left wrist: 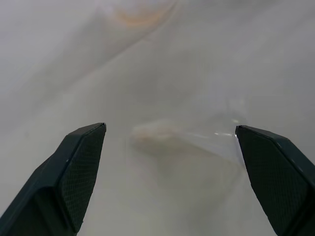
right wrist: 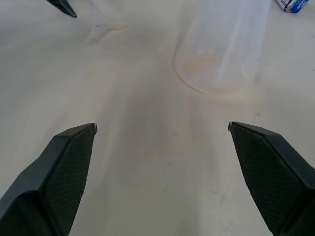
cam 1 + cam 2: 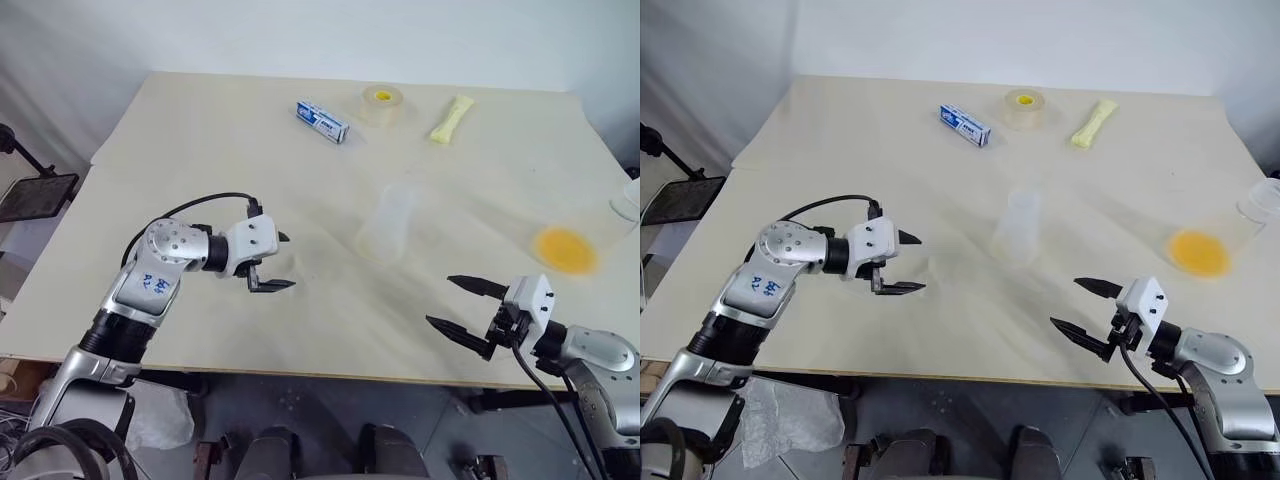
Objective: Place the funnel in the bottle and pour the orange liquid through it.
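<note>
The bottle is a faint clear vessel standing near the middle of the table. A small see-through funnel lies on the table just ahead of my left gripper, between its spread fingers in the left wrist view. That gripper is open and empty, left of the bottle. The orange liquid shows as a round orange patch at the right of the table. My right gripper is open and empty near the front edge, pointing toward the bottle and standing left of and nearer than the liquid.
At the back of the table lie a blue and white box, a clear tape roll with a yellow core and a pale yellow wrapped stick. A clear cup stands at the right edge. A black stand is left of the table.
</note>
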Motion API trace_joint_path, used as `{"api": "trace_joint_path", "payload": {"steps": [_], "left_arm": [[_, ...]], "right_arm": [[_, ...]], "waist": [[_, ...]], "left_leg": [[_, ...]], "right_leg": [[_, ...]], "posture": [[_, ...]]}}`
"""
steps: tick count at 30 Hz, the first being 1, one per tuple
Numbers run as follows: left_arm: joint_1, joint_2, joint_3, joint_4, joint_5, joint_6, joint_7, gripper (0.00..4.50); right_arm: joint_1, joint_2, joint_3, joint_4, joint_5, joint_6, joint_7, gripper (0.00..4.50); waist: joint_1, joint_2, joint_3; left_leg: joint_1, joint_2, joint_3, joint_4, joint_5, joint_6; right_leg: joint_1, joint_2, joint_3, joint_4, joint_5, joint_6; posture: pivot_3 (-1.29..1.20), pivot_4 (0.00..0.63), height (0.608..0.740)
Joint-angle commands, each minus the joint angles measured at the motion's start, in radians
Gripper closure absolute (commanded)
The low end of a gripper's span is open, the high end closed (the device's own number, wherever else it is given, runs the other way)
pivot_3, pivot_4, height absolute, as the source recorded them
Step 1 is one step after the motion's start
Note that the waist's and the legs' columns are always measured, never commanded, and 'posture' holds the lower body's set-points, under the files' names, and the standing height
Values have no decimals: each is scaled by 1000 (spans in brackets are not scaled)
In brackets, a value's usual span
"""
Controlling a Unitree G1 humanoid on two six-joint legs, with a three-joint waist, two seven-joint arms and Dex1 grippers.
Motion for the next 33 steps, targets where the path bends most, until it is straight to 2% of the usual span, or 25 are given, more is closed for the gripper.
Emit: {"api": "trace_joint_path", "payload": {"steps": [1,4,5,7,11,18,25,28,33], "left_arm": [[-48,-22,-22,33,14,-39,-33,13],[-79,-42,-43,62,23,-41,-59,13],[-88,-49,-47,74,28,-48,-57,420],[-100,-54,-55,93,39,-59,-63,931],[-113,-63,-58,120,47,-81,-82,2307],[-141,-73,-48,156,40,-107,-99,4452],[-178,-64,29,152,-24,3,-109,4493],[-221,-70,98,125,-118,163,-123,4493],[-297,-81,197,116,-229,312,-98,4493]], "right_arm": [[9,12,-20,-35,5,-15,-17,0],[12,19,-18,-38,2,-17,-28,0],[13,21,-18,-39,1,-17,-32,0],[16,23,-18,-42,0,-18,-37,0],[23,25,-22,-43,-4,-22,-45,0],[20,24,-29,-33,-8,-29,-54,0],[7,22,-28,-25,-9,-32,-62,0],[-5,21,-29,-18,-6,-34,-63,0],[-29,29,-40,-15,14,-29,-70,0]], "waist": [[-1,0,0],[0,0,0],[0,0,0],[0,0,0],[-1,0,0],[1,0,0],[-1,0,0],[-1,0,0],[-1,0,0]], "left_leg": [[0,0,0,0,0,0],[0,0,0,0,0,0],[0,0,0,0,0,0],[0,0,0,0,0,0],[0,0,0,0,0,0],[-1,0,-1,1,0,0],[0,0,-1,1,0,0],[-1,0,-1,1,0,0],[-1,1,-3,2,0,0]], "right_leg": [[0,0,0,0,0,0],[0,0,-1,0,0,0],[0,0,-1,0,0,0],[0,0,-1,0,0,0],[0,0,-1,0,0,0],[0,0,-1,0,0,0],[0,0,-1,0,0,0],[0,0,-1,1,0,0],[0,0,-2,1,0,0]], "posture": [[0,150,740],[0,150,740],[0,150,740],[0,150,740],[0,150,740],[0,150,740],[0,150,740],[0,150,740],[0,150,740]]}}
